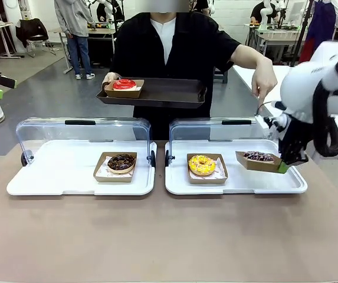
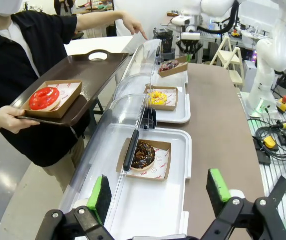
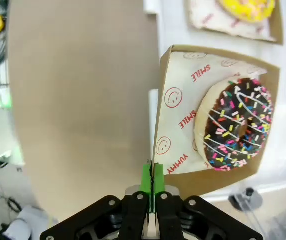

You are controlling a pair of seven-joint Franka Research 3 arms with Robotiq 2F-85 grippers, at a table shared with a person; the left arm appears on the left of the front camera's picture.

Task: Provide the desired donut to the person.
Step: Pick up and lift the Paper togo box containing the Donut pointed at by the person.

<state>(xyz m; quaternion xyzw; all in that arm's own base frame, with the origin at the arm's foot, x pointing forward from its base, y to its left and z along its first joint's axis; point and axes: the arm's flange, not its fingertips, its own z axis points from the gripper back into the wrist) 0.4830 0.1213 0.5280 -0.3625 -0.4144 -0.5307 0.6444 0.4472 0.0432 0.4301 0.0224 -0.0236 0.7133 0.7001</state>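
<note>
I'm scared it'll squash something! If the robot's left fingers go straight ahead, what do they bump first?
Probably the chocolate donut: the left gripper points at it, beside the raised clear lid. Depth is unclear, so the lid might come first.

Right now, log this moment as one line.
right claw: shut on sprinkle donut box, raised | left claw: open | person: holding brown tray, pointing

Matt brown cardboard donut box; thin printed paper liner; glossy chocolate icing on sprinkled donut; smooth white plastic display tray; clear glossy plastic lid; matt beige tabletop; dark, faintly shiny serving tray.
</note>
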